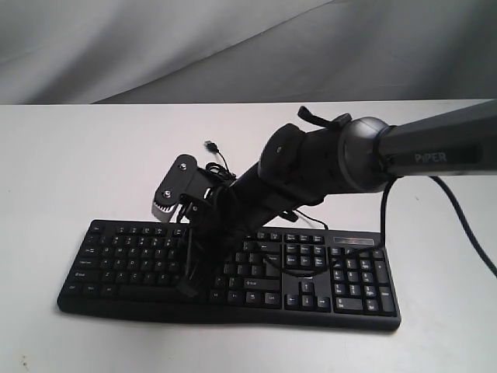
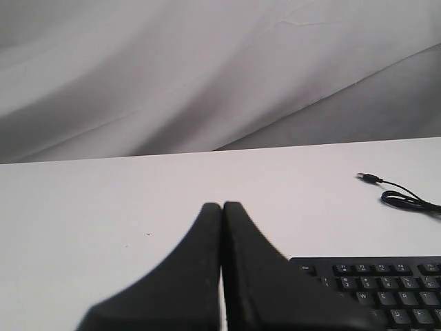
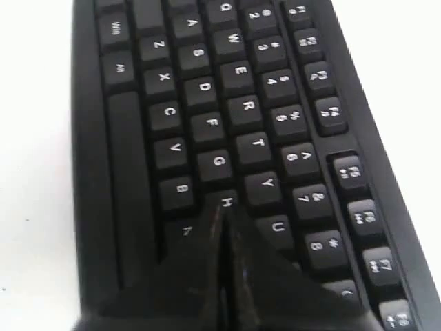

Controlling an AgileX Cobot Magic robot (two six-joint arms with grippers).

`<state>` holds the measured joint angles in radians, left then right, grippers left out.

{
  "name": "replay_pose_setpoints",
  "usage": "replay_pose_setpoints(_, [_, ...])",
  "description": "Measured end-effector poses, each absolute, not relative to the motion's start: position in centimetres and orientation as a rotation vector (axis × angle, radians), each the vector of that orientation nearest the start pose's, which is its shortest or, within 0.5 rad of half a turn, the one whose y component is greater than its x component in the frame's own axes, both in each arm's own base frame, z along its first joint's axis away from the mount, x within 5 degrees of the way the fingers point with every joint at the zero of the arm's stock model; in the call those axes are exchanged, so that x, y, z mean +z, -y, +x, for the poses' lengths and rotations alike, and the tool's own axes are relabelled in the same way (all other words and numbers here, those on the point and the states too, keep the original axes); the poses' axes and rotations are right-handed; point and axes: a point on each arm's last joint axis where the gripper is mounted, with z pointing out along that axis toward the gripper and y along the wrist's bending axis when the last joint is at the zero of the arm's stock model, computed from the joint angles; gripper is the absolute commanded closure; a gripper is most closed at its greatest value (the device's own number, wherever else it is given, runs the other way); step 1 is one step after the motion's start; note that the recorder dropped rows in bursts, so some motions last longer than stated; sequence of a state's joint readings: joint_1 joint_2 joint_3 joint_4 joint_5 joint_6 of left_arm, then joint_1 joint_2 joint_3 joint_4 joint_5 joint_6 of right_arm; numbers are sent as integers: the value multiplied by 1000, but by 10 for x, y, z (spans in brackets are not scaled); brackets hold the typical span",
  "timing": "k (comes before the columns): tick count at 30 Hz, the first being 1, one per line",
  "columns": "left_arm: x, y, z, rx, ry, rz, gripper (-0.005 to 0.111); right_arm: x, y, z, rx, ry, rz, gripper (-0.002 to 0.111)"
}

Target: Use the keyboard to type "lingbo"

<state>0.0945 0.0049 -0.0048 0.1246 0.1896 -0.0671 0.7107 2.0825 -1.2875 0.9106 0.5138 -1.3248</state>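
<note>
Two fingers of the right gripper (image 3: 222, 212) are pressed together into one narrow point that holds nothing. The tip sits at the seam between the H key (image 3: 227, 201) and the N key (image 3: 186, 232), though the pictures do not show whether it touches either. Under it lies the keyboard (image 1: 124, 260), flat on the table (image 1: 78, 155), with its long axis running from 9 o'clock to 3 o'clock in the exterior view and the number pad at the 3 o'clock end. From the tip, G sits one key toward 9 o'clock and B toward 8 o'clock, while I, O and L lie toward 2 and 3 o'clock, so I judge every remaining letter to be a short sideways shift along that axis. The left gripper (image 2: 222, 207), its fingers likewise pinched together and empty, hangs over bare table off one corner of the keyboard. That leaves the right arm clearly the nearer one.
</note>
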Motion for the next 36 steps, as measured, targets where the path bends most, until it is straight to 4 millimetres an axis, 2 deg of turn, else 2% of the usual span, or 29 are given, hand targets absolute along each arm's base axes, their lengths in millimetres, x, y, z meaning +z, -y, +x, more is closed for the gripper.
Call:
replay_pose_setpoints(8, [197,-7,56,133,-1673,-50,106,131,-311,283,618,-2048,-1621,108])
replay_pose_setpoints(12, [197,-7,56,133,-1673,-50,106,120,-311,283,619,-2063,-1639,108])
replay_pose_setpoints(25, [197,-7,56,133,-1673,-50,106,113,-312,284,626,-2070,-1632,108])
replay_pose_setpoints(31, [197,-7,56,133,-1673,-50,106,123,-314,287,619,-2042,-1618,108])
replay_pose_setpoints(36, [197,-7,56,133,-1673,-50,106,135,-326,297,645,-2002,-1593,108])
